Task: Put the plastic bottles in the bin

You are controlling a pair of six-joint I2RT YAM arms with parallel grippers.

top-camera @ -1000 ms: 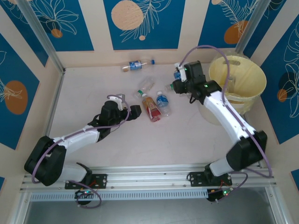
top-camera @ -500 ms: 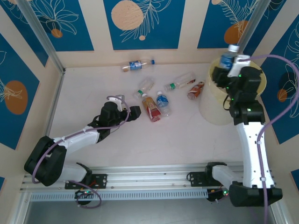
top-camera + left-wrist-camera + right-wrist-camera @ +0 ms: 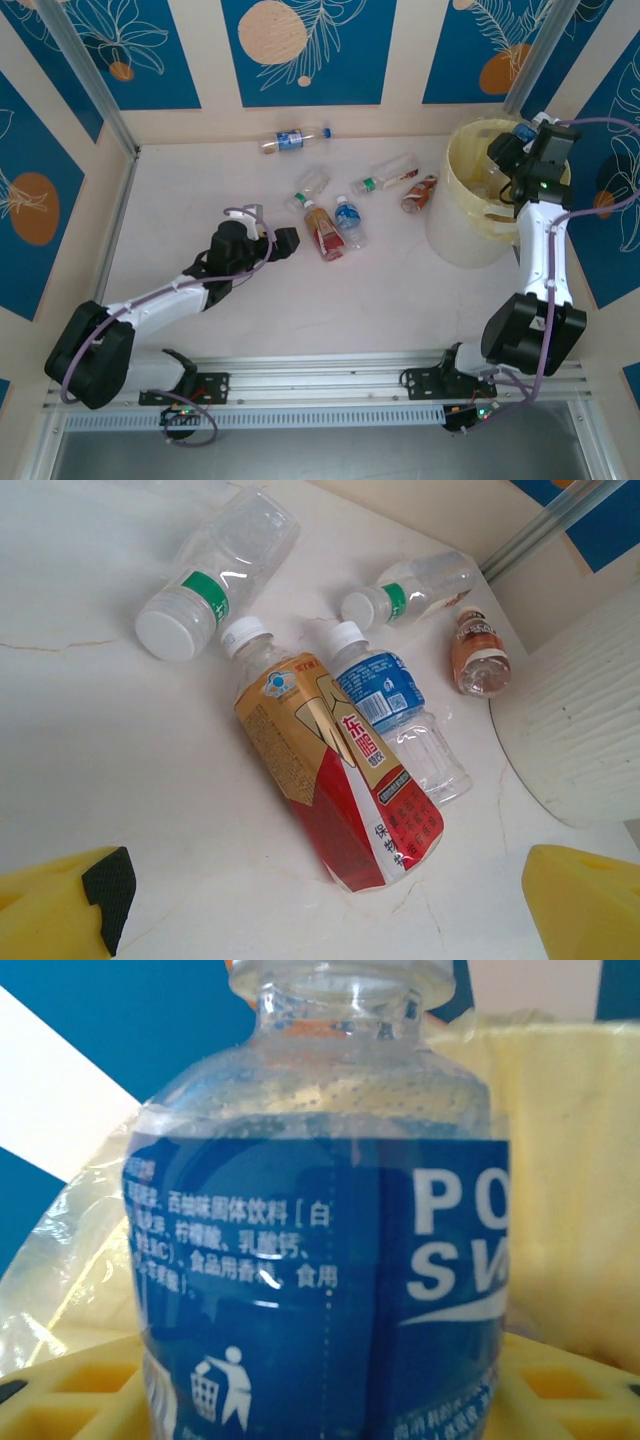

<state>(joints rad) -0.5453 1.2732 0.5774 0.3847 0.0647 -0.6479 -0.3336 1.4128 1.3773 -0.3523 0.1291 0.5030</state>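
The right claw [image 3: 515, 142] is pinching a blue bottle [image 3: 320, 1260] over the mouth of the bin [image 3: 470, 238], close to the far right part of its rim. The right wrist view shows this bottle upright between the yellow fingers [image 3: 70, 1395], its dark blue label printed in white, with the bin's yellow wall and clear liner [image 3: 60, 1260] behind it. The bin stands in the far right corner of the bench [image 3: 200, 190]. The left claw [image 3: 285, 240] sits low near the middle of the bench, spread wide and pointing at a cluster of bottles that lies apart from it. Closest to it is a red bottle [image 3: 335, 780] with a gold and red label, lying on its side with its white cap towards the far edge. A small bottle [image 3: 395, 720] with a blue and white label lies touching it on the right, pointing the same way. Just beyond their caps lie two clear bottles with green bands, one [image 3: 215, 585] to the left and one [image 3: 415, 585] to the right. A small orange bottle [image 3: 478, 660] lies just beside the bin's wall. Another bottle [image 3: 293, 138] with a blue label lies on its side along the far edge, well apart from the rest.
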